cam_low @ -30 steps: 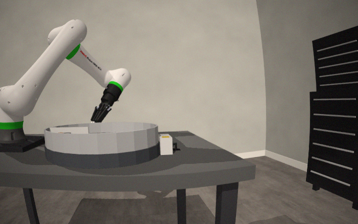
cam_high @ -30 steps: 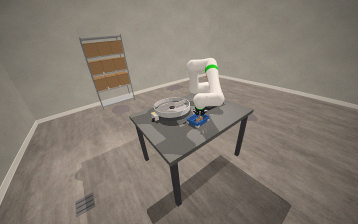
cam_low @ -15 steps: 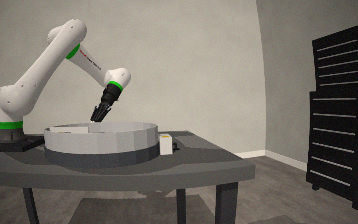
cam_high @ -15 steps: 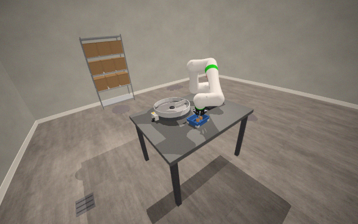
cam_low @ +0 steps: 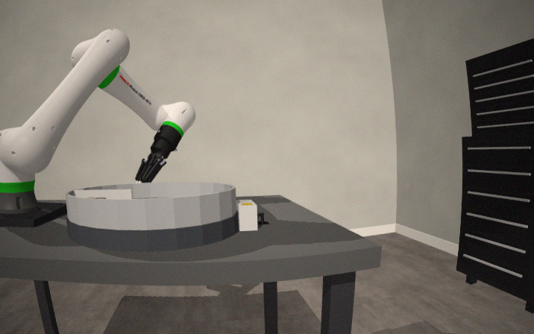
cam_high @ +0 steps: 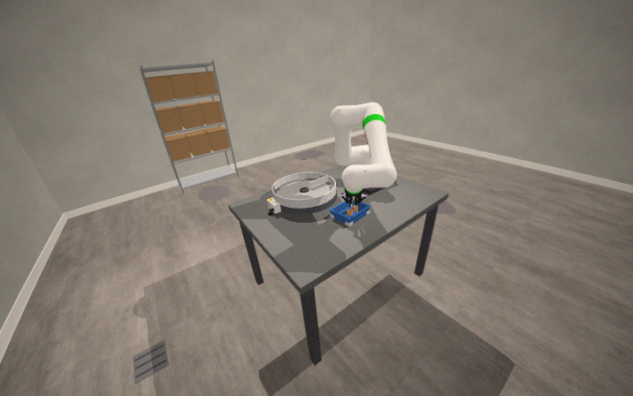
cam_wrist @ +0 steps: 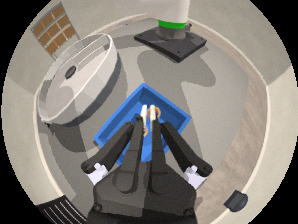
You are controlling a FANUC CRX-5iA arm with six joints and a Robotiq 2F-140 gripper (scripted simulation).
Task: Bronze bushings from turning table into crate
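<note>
two bronze bushings, the near one (cam_high: pixel 349 212) (cam_wrist: pixel 145 132) and the far one (cam_high: pixel 354 208) (cam_wrist: pixel 154 112), were sitting in the blue crate (cam_high: pixel 339 217) (cam_wrist: pixel 177 119) from what i could see on my feeds. they were close to each other on its floor, and the wrist cam only gave me bits of them because the fingers were in the way. my gripper (cam_high: pixel 353 204) (cam_low: pixel 143 182) (cam_wrist: pixel 148 110) was over the crate, pointing down into it, basically shut with just a sliver between the pads, and it had hold of nothing.

next to the crate, with a gap between, was the turning table (cam_high: pixel 305 201) (cam_low: pixel 157 212) (cam_wrist: pixel 102 90), a round tray with a tall pale wall, a dark hub (cam_high: pixel 304 190) (cam_wrist: pixel 71 72) in the middle and a straight divider (cam_high: pixel 319 182) (cam_low: pixel 103 193) inside. from the side, that wall and divider blocked most of the inside; i caught a sliver of something brownish in there but couldn't tell what it was, and couldn't make out any steel bushings.

a small white box (cam_high: pixel 273 205) (cam_low: pixel 247 215) stood just beside the turning table, all on the same grey table (cam_high: pixel 279 242) (cam_low: pixel 275 252). further out were a shelf rack (cam_high: pixel 177 67) of brown boxes and a black drawer cabinet (cam_low: pixel 497 157).
</note>
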